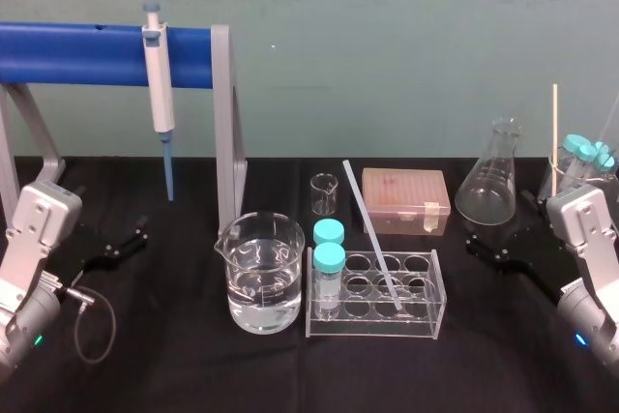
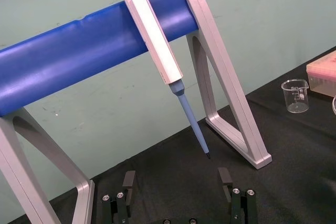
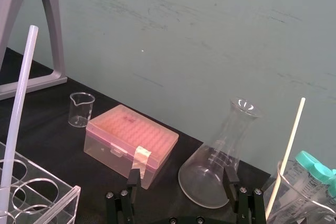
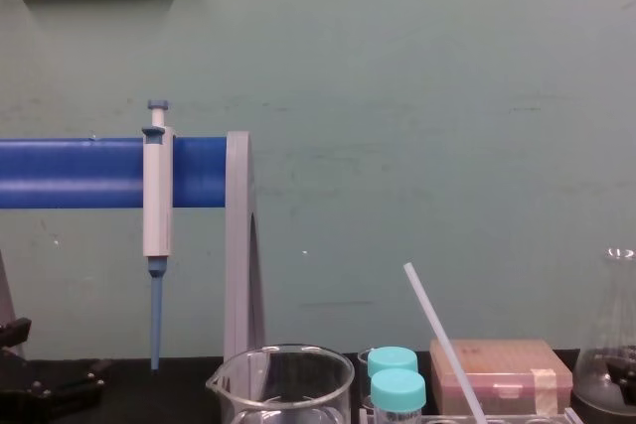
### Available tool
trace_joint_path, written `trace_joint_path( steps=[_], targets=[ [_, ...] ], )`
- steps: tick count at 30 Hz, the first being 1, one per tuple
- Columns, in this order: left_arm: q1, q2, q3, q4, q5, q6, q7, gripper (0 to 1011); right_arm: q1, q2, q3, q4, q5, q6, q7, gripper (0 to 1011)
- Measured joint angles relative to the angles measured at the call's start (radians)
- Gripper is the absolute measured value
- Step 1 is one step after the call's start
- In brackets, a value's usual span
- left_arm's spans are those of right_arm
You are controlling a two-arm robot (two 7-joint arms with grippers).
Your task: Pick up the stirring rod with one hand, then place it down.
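Head view: the stirring rod (image 1: 372, 234) slants across centre frame. Its lower end sits in the clear tube rack (image 1: 426, 321) on the black counter (image 1: 174, 365), and its upper end tips toward the upper left. The left gripper (image 1: 118, 246) lies low at the left edge and the right gripper (image 1: 495, 250) at the right, below the flask (image 1: 488, 181). Both are well apart from the rod.

Left wrist view: here the left gripper's jaws show plainly at the bottom, spread wide with nothing between them. The pipette (image 2: 157, 40) hangs on the blue bar (image 2: 79, 51) above.

Right wrist view: the right gripper's jaws stand spread and empty at the bottom edge. The rod runs up the left edge, rising out of the rack.

Chest view: side-on, the rod leans from lower right up toward centre.
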Motion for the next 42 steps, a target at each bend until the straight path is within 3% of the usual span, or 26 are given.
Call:
trace_joint_path(
  steps=[30, 33, 35, 38, 42],
  targets=[
    [0.000, 0.000, 0.000, 0.000, 0.000, 0.000, 0.000, 1000, 0.000, 0.000, 0.000, 0.000, 0.000, 0.000, 0.000, 1003],
    [0.000, 0.000, 0.000, 0.000, 0.000, 0.000, 0.000, 1000, 0.003, -0.004, 0.011, 0.002, 0.009, -0.001, 0.024, 1003],
    [0.000, 0.000, 0.000, 0.000, 0.000, 0.000, 0.000, 1000, 0.005, -0.009, 0.021, 0.002, 0.035, 0.000, 0.049, 1003],
    [0.000, 0.000, 0.000, 0.000, 0.000, 0.000, 0.000, 1000, 0.018, -0.031, 0.061, -0.008, 0.164, 0.031, 0.156, 1003],
    [0.000, 0.000, 0.000, 0.000, 0.000, 0.000, 0.000, 1000, 0.038, -0.049, 0.084, -0.016, 0.259, 0.069, 0.251, 1003]
  ],
)
